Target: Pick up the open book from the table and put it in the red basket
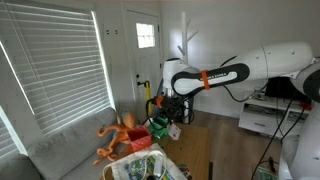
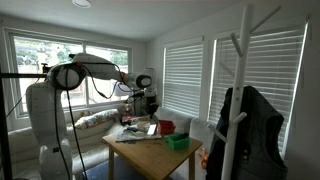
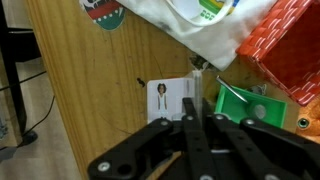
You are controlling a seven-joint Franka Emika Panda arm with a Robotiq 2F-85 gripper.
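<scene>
Wrist view: the open book is seen held up over the table, pale pages up, small dark figure printed on it. It is placed just under and slightly to the pic-left of the gripper. One finger is overlapped w/ the book's right edge in this view; contact and some height above the table are judged likely.

Book outline reads approx. square here, so the long axis can't be fixed. Its edges are roughly lined up w/ the picture frame.

Gripper state: linkages are seen converging near the tips, the thin book is most likely held, and the jaws are nearly shut.

Green bin is seen just beside the book, pic-right. The red basket is found beyond it, toward the upper right, near but apart from the book. White cloth/bag is seen above the book.

In an exterior view the gripper is held over the clutter, w/ the red basket near an orange toy. Book is seen just under the gripper there.

Judgement: no shift or descent is needed for the grasp; the thin book is most likely already pinched.
</scene>
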